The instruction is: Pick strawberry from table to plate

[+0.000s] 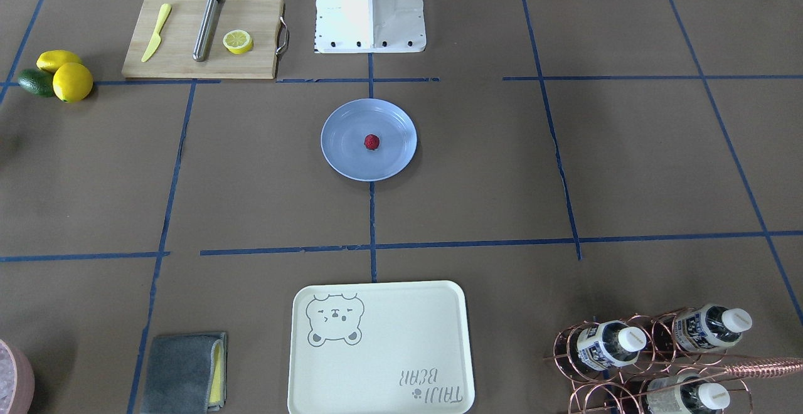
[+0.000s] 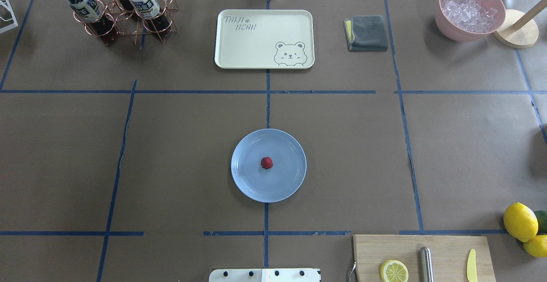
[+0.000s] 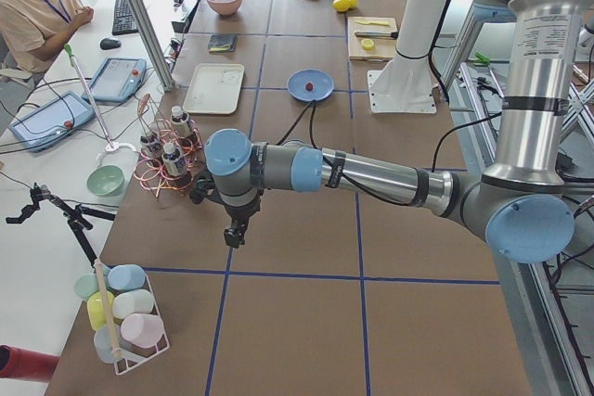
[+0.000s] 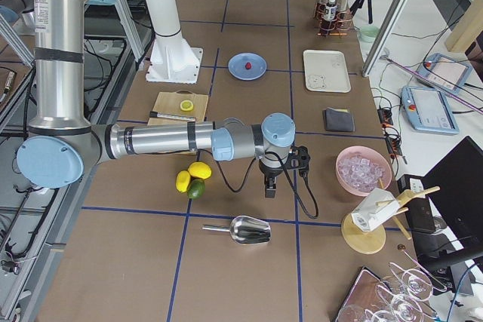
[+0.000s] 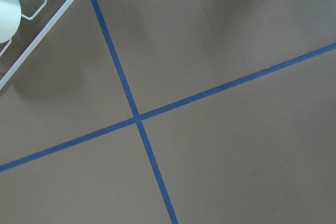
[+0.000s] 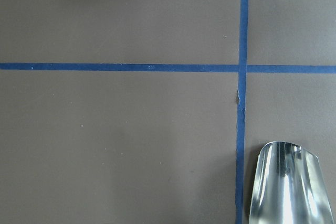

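The tiny dark-red strawberry (image 1: 371,142) (image 2: 266,163) lies near the middle of the round light-blue plate (image 1: 342,157) (image 2: 284,183), which rests at the centre of the brown paper table (image 1: 627,163). No gripper is near it. My left gripper (image 3: 235,235) hangs over the table's left end, close to the bottle rack, far from the plate. My right gripper (image 4: 269,188) hangs over the right end, beside the lemons. Both show only in the side views, so I cannot tell whether they are open or shut.
A chopping board (image 2: 444,248) holds a lemon half (image 2: 393,271), a steel rod and a yellow knife. Lemons (image 2: 519,221), a bear tray (image 2: 264,38), a folded cloth (image 2: 366,33), a bottle rack (image 2: 119,8), an ice bowl (image 2: 469,10) and a metal scoop (image 6: 287,184) sit around. A person (image 3: 32,6) sits at the side.
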Controlling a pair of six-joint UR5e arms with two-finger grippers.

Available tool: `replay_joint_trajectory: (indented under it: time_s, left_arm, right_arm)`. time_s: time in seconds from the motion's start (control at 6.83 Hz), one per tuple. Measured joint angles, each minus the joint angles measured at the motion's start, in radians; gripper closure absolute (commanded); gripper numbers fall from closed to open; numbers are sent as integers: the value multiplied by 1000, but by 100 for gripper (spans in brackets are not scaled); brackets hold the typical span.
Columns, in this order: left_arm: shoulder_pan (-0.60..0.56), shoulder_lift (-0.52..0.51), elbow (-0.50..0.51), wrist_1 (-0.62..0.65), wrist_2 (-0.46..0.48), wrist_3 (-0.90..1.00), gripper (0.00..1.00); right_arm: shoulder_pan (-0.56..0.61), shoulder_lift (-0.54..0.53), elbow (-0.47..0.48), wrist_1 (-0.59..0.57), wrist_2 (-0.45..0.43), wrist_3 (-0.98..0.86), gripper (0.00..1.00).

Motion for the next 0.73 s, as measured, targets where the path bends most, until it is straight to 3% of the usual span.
replay_joint_trajectory:
  time_s: [0.73]
  left_arm:
    - [7, 11, -13, -34, 2, -13, 0]
  right_arm:
    - [-3, 4, 5, 12, -8, 11, 0]
